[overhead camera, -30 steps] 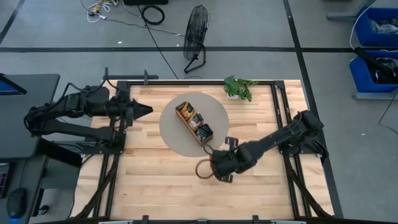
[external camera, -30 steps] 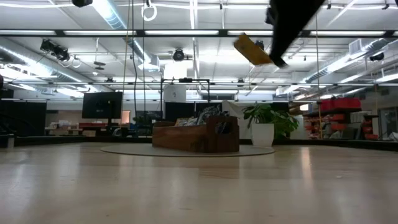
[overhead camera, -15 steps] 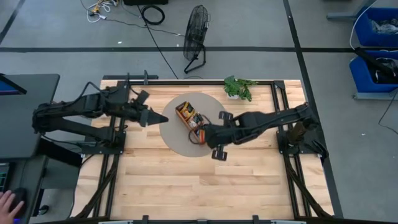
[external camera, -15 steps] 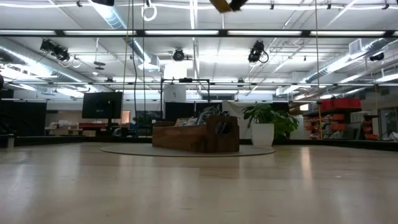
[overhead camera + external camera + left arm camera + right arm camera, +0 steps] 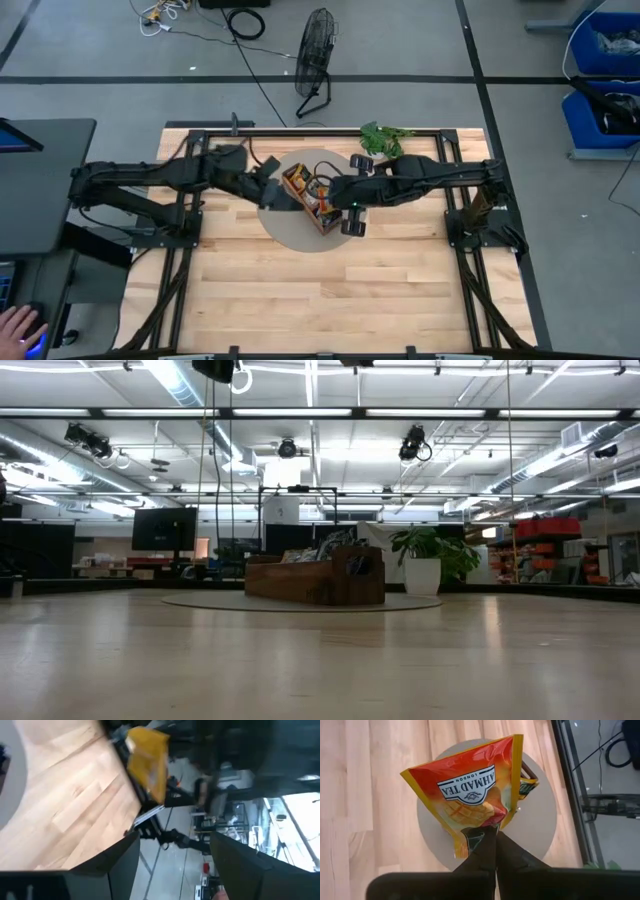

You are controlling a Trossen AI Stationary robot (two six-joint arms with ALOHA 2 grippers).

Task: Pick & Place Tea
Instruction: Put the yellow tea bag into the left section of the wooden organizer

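Orange tea sachet [image 5: 470,795], pinched by one corner in the clenched right gripper [image 5: 492,837] and hanging above the wooden tray [image 5: 300,190], apparently for handing over; left gripper [image 5: 268,190], jaws spread, empty, just beside the tray.

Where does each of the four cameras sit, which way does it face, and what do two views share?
High: overhead, facing down; both arms over the wooden tray.
Low: table height, facing the room; tray and plant.
Left wrist: open left gripper, yellow sachet beyond.
Right wrist: right gripper shut on the orange tea sachet above the grey mat.
High and low share the tray.
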